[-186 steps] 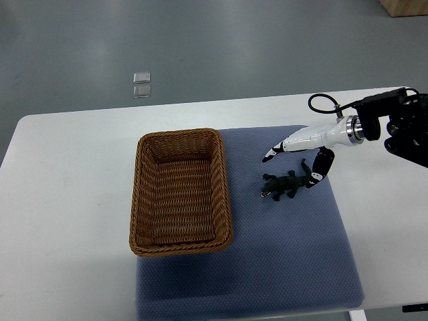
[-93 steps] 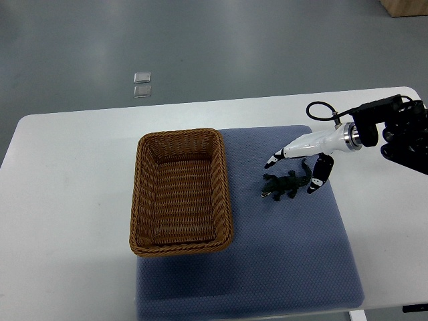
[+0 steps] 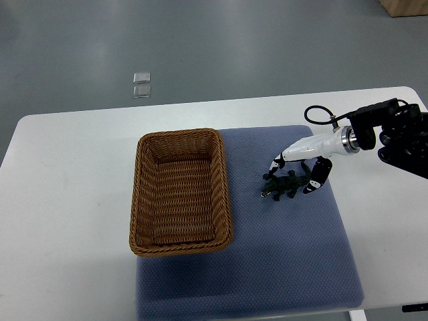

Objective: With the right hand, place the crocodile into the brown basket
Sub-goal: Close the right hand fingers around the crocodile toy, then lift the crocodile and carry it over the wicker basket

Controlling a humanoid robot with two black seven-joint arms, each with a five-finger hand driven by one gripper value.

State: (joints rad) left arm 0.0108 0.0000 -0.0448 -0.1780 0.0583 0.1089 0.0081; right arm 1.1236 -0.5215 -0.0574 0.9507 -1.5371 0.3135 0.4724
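Observation:
A dark green toy crocodile (image 3: 284, 185) lies on the blue mat (image 3: 287, 254), its snout pointing left toward the brown wicker basket (image 3: 180, 193), which holds nothing. My right hand (image 3: 295, 175) reaches in from the right edge and hovers right over the crocodile. Its white, black-tipped fingers (image 3: 275, 164) straddle the toy: long ones at the far side near the head, the thumb at the tail end. They stand close around the body without lifting it. The left arm does not show.
The mat covers the middle and right of the white table (image 3: 67, 200). A black cable loops above the right wrist (image 3: 319, 114). Two small clear squares (image 3: 141, 85) lie on the grey floor beyond the table.
The right hand has shifted slightly left and come down; its fingers have narrowed from a wide spread to close around the crocodile. Crocodile and basket have not moved.

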